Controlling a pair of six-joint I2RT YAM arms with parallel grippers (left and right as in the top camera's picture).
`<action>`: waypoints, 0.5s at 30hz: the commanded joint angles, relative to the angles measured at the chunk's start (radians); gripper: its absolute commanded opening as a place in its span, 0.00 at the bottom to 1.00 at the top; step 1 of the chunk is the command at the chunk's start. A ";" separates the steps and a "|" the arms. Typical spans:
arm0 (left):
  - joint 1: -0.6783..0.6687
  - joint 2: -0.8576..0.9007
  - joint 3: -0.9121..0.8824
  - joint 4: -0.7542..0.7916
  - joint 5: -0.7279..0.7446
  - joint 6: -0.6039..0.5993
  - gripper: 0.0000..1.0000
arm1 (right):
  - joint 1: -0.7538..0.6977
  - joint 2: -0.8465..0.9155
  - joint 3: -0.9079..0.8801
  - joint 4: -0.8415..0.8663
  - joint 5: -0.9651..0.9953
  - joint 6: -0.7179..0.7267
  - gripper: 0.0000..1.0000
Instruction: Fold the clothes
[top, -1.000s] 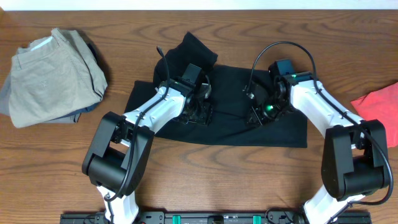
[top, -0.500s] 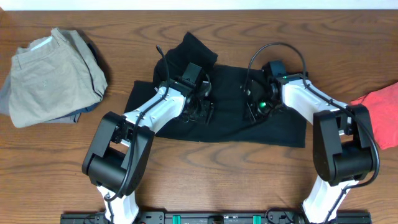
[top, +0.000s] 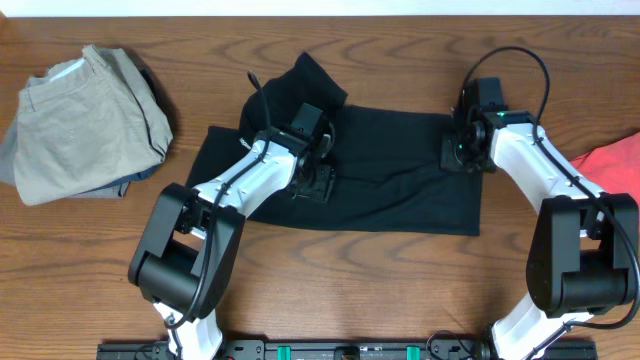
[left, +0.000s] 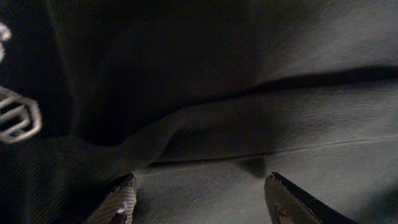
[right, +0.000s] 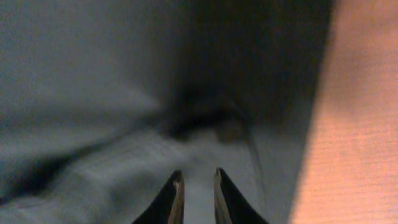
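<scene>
The desk (top: 330, 290) is wood, brown with heavy grain and a low satin sheen, not glossy. The black garment (top: 400, 190) mid-desk is matt cloth, and the left wrist view shows a fine diagonal weave with soft creases. The khaki trousers (top: 85, 120) at the back-left corner are matt woven cloth that looks a bit stiffer. The red cloth (top: 612, 165) on the right edge is matt too. The left arm (top: 240, 180) and right arm (top: 530, 165) have smooth white shells, plastic by the look, slightly shiny, with matt black joints. The left gripper (left: 199, 199) looks dark, hard and ridged. The right gripper (right: 196, 190) is dark but too blurry to say more.
</scene>
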 joint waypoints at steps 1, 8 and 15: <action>0.013 -0.028 -0.018 -0.043 -0.093 -0.018 0.68 | -0.030 -0.013 0.008 -0.062 0.021 0.010 0.15; 0.017 -0.036 -0.018 -0.055 -0.093 -0.036 0.69 | -0.032 -0.011 -0.030 -0.075 -0.030 -0.057 0.25; 0.023 -0.143 -0.017 -0.029 -0.105 -0.035 0.69 | -0.033 -0.011 -0.050 0.014 -0.030 -0.039 0.31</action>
